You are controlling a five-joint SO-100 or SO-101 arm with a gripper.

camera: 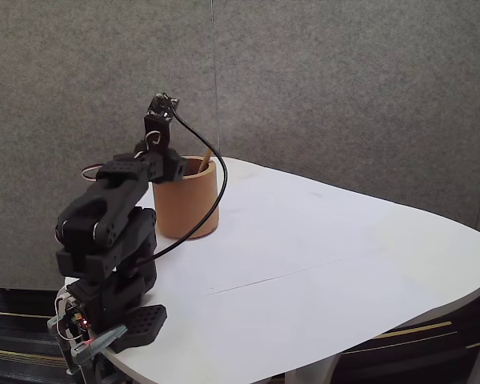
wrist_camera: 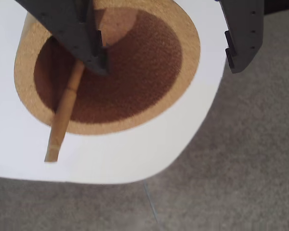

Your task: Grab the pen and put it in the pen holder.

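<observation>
Claw [wrist_camera: 166, 67] spread wide above the cup [wrist_camera: 192, 43], holding nothing. Pen [wrist_camera: 62, 118] below its left finger, leaning on cup rim. Cable [camera: 194, 216] drapes past cup; arm folded over table [camera: 320, 264].

In the wrist view, the gripper [wrist_camera: 166, 62] fingers are cut off by the top edge, and the left one hides the pen's [wrist_camera: 62, 118] upper end. In the fixed view, left of centre, the arm [camera: 116, 232] covers part of the cup [camera: 188, 204]; just the pen's tip [camera: 204, 161] shows above the rim. The gripper there is too small to read.
</observation>
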